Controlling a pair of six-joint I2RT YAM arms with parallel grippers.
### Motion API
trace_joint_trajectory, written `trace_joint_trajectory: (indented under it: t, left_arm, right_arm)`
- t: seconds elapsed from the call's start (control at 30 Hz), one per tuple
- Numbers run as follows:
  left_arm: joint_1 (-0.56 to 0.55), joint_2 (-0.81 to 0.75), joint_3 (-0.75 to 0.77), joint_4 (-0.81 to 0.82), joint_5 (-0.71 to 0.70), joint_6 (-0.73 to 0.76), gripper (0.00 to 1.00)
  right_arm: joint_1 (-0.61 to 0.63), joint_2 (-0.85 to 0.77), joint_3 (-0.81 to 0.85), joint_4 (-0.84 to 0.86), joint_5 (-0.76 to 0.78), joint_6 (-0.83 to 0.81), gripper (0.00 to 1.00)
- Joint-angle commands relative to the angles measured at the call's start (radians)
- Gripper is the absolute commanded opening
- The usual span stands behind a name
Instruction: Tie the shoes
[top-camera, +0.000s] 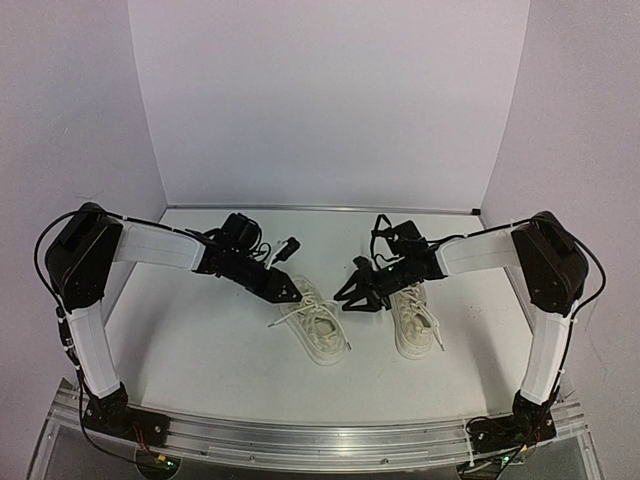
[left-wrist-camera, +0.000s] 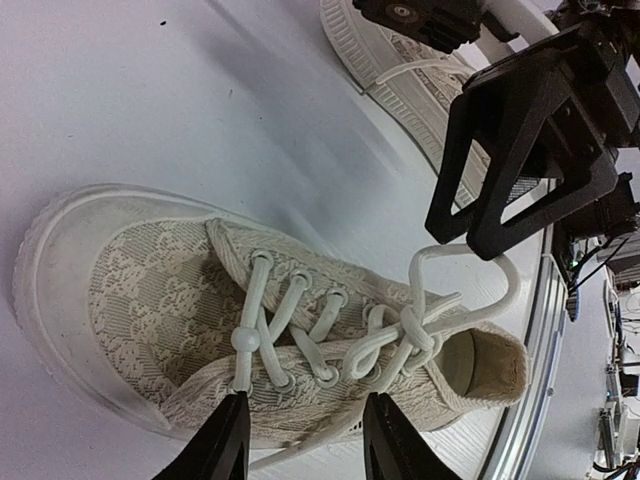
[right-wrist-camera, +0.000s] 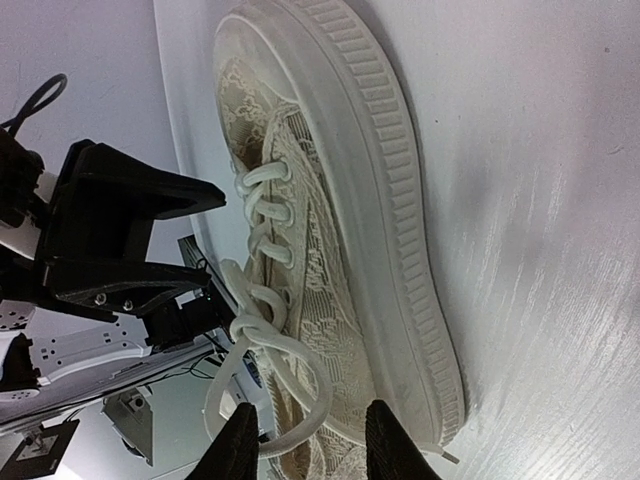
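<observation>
Two cream lace-patterned shoes lie side by side on the white table. Both grippers hover over the left shoe (top-camera: 318, 328) (left-wrist-camera: 190, 300) (right-wrist-camera: 340, 260). Its laces cross in a first knot (left-wrist-camera: 415, 325) (right-wrist-camera: 245, 325) near the ankle opening. My left gripper (top-camera: 292, 292) (left-wrist-camera: 305, 440) is open, its fingers apart over the shoe's near side, gripping nothing. My right gripper (top-camera: 352, 298) (right-wrist-camera: 305, 440) is open too. A lace loop (right-wrist-camera: 310, 390) (left-wrist-camera: 505, 290) runs from the knot into the gap between the right gripper's fingers. The right shoe (top-camera: 415, 318) (left-wrist-camera: 420, 80) lies untouched, its laces loose.
White walls close in the table (top-camera: 200, 345) at the back and on both sides. An aluminium rail (top-camera: 320, 440) with the arm bases runs along the near edge. A loose lace end (top-camera: 278, 322) trails left of the left shoe.
</observation>
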Motion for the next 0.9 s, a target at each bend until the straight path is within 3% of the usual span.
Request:
trace_joint_trajectory:
  t: [0.0, 0.2, 0.63, 0.87]
  left_arm:
    - [-0.009, 0.019, 0.071, 0.038, 0.051, -0.053, 0.40]
    - [-0.017, 0.050, 0.097, 0.031, 0.056, -0.072, 0.37]
    - [-0.032, 0.094, 0.115, 0.030, 0.105, -0.090, 0.36]
    - [-0.040, 0.114, 0.128, 0.041, 0.137, -0.092, 0.30]
  right_arm:
    - [0.010, 0.022, 0.046, 0.033, -0.034, 0.000, 0.31]
    - [0.011, 0.033, 0.057, 0.034, -0.050, -0.002, 0.21]
    - [0.013, 0.029, 0.052, 0.031, -0.060, -0.011, 0.16]
    - [0.014, 0.027, 0.048, 0.030, -0.054, -0.015, 0.11]
